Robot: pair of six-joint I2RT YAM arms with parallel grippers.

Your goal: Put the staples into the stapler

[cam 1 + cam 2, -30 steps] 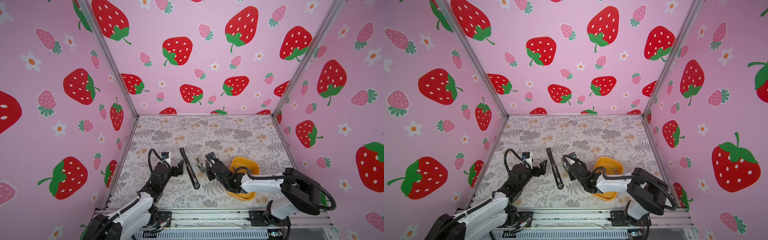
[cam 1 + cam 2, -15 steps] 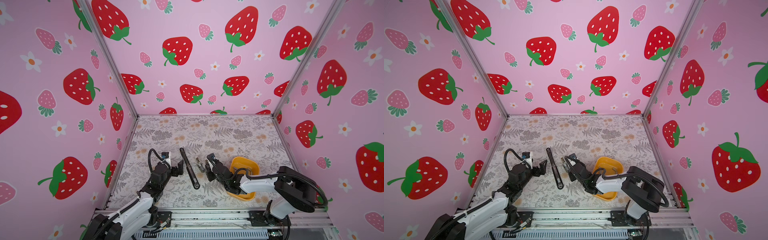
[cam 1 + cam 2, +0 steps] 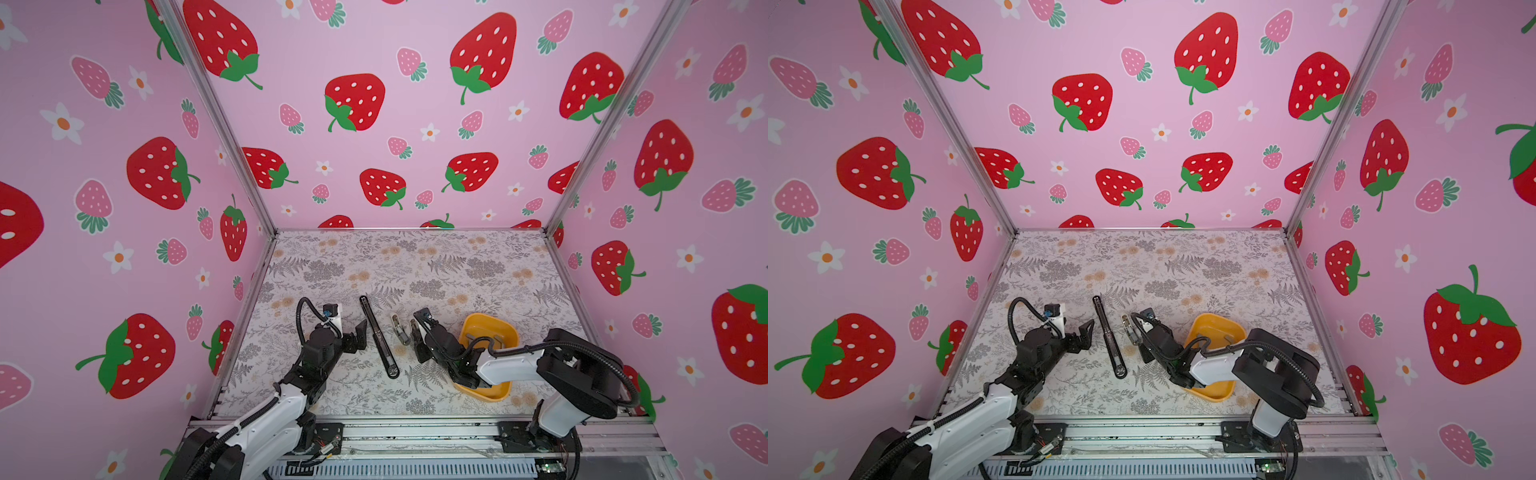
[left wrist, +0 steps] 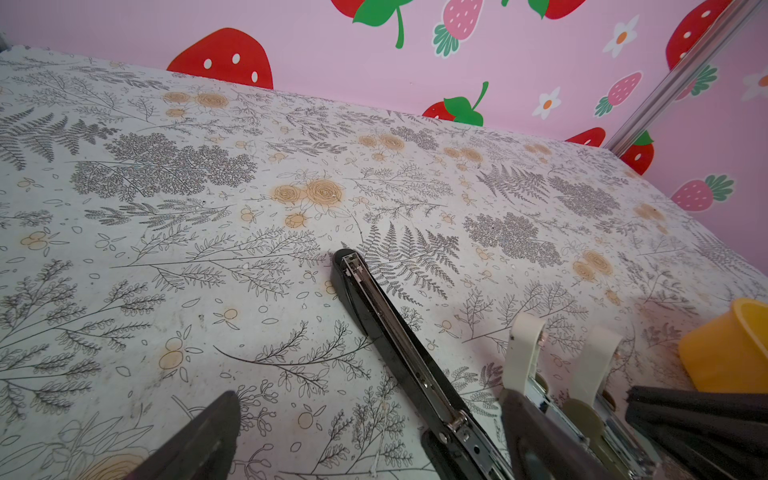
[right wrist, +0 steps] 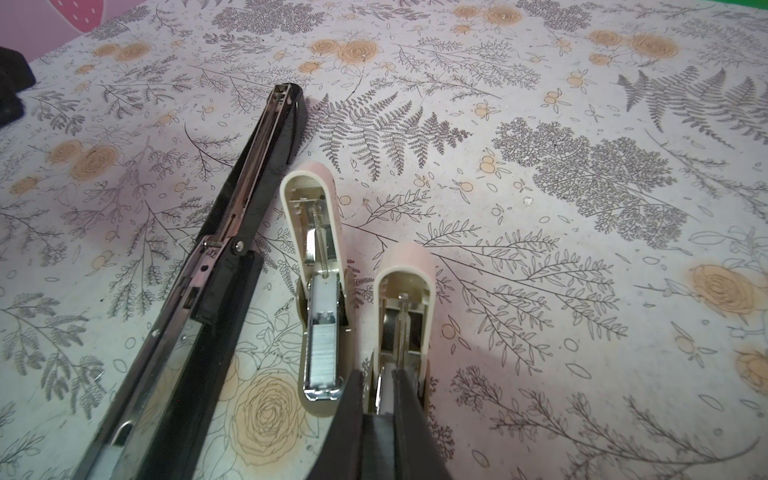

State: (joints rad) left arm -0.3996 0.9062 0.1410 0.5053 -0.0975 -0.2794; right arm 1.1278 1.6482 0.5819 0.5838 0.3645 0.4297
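Jaws of right arm (image 3: 507, 366) slightly apart over cream stapler (image 5: 405, 286).

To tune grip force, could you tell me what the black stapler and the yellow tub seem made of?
Black stapler: glossy black shell, plastic or painted metal, around a shiny steel-looking channel with a spring. Yellow tub: probably plastic, smooth, evenly coloured, with rounded moulded edges.
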